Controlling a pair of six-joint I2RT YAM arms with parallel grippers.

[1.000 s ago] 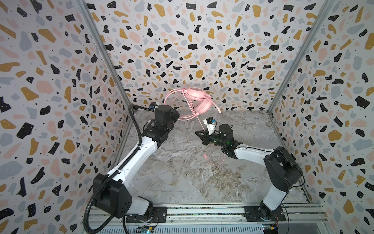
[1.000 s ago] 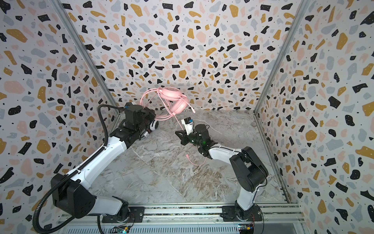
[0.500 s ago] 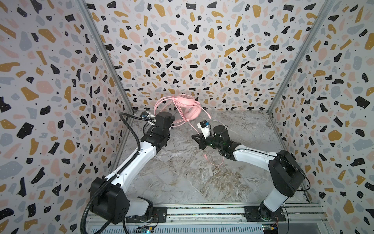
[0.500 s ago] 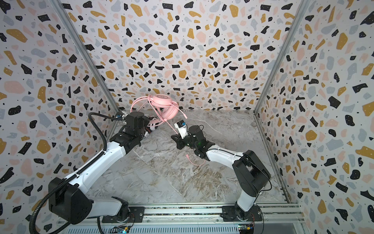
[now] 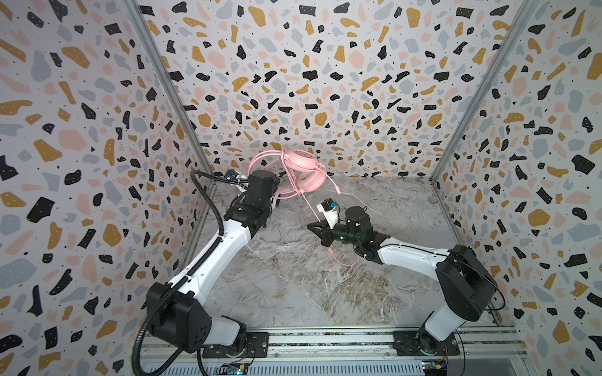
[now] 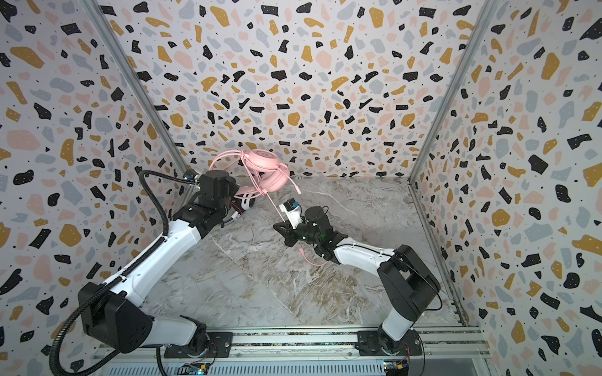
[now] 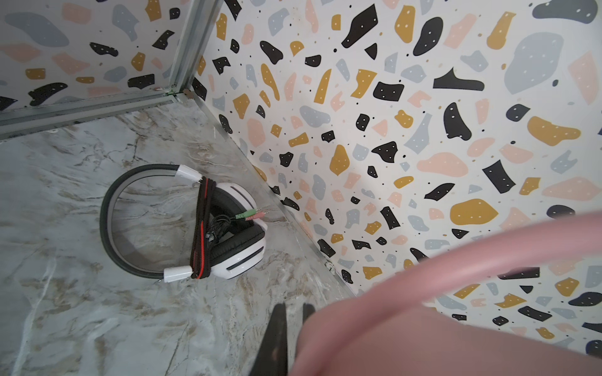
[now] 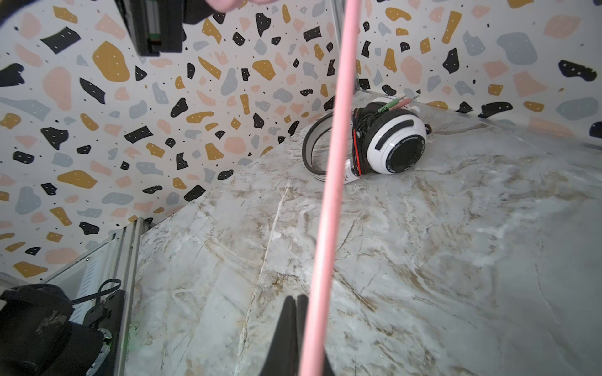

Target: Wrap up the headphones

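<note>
You have one all-pink headset (image 5: 299,161) with a pink cable (image 8: 329,195). Your second headset (image 7: 241,257) is white with black stripes, black pads (image 7: 237,237), a black-and-grey headband (image 7: 106,224) and a black-and-red cord (image 7: 200,228). The surface (image 5: 293,293) is grey marble veined brown. The walls (image 5: 325,65) are white terrazzo flecked black, ochre, pink and grey.

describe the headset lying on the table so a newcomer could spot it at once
Look to the back left corner of the marble table. Lying there is the white headset, with black stripes, a thin black headband and a black-and-red cable bound round it. The pink headset nearby hangs in the air instead, its pink cable pulled taut.
</note>
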